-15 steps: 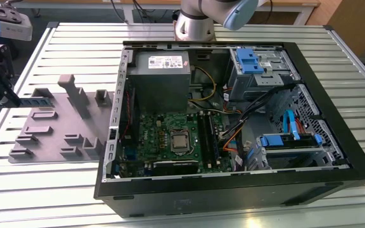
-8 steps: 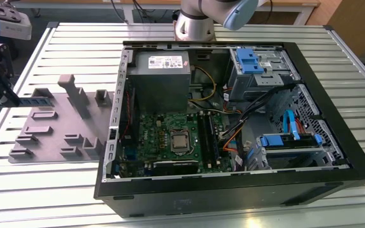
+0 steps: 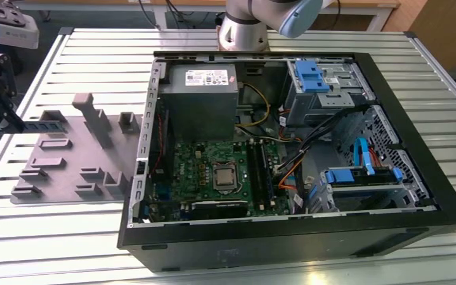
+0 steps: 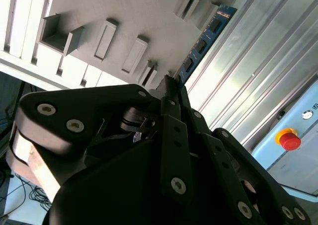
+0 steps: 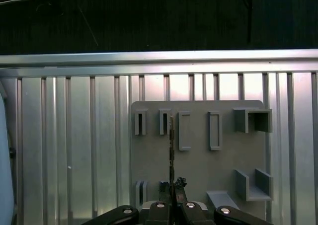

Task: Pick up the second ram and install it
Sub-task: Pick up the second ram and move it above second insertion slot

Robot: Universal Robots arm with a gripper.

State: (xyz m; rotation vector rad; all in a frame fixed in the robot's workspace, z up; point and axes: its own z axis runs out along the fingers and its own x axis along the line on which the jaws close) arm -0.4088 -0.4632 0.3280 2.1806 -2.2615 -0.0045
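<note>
At the exterior view's left, the gripper (image 3: 12,123) is clamped on the ram (image 3: 44,126), holding it on edge over the tray (image 3: 62,163).

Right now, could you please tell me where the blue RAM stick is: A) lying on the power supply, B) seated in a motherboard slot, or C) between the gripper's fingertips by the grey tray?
C: in the second wrist view the second ram sticks out of the shut gripper, with the grey tray behind it.
</note>
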